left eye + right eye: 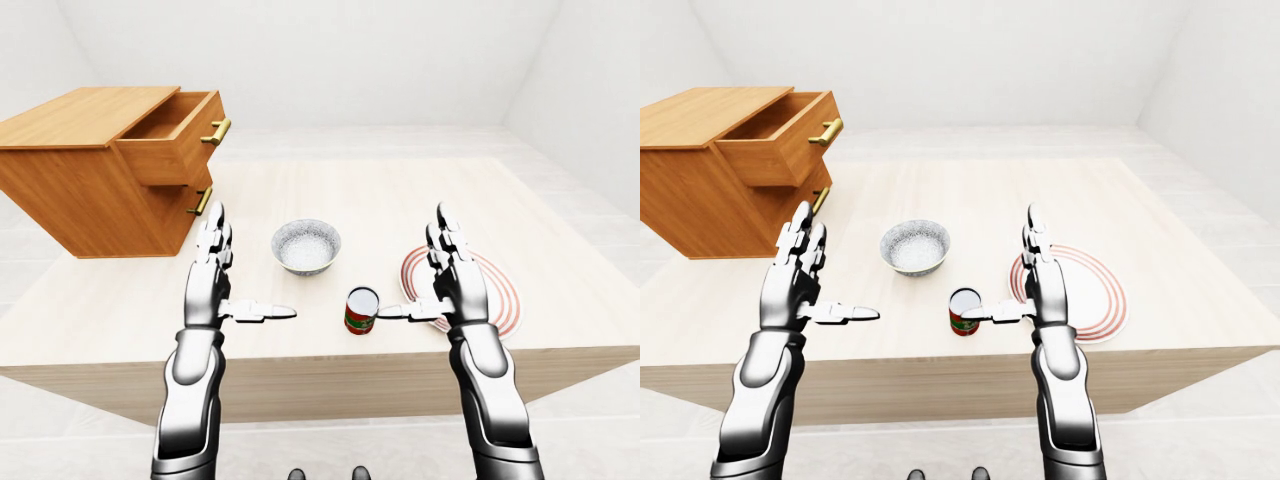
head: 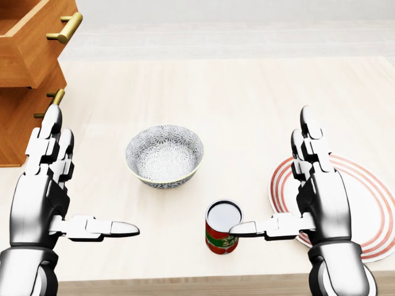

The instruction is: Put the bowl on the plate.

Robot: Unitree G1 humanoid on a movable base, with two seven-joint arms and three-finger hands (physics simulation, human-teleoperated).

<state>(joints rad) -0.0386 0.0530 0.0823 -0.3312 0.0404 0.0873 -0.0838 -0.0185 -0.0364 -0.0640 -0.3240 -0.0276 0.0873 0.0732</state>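
A grey patterned bowl point(image 2: 165, 155) stands upright and empty on the pale wooden table, left of centre in the head view. A white plate with red rings point(image 2: 370, 203) lies flat at the right, partly hidden behind my right hand. My left hand point(image 2: 86, 182) hovers open to the bowl's lower left, fingers pointing up and thumb pointing right, apart from the bowl. My right hand point(image 2: 271, 176) is open over the plate's left edge, its thumb reaching left to a red and green can point(image 2: 221, 229). Neither hand holds anything.
The can stands upright between bowl and plate, close to the table's bottom edge point(image 1: 320, 372). A wooden drawer cabinet point(image 1: 90, 180) sits at the table's top left, its top drawer point(image 1: 175, 135) pulled out. White walls and floor surround the table.
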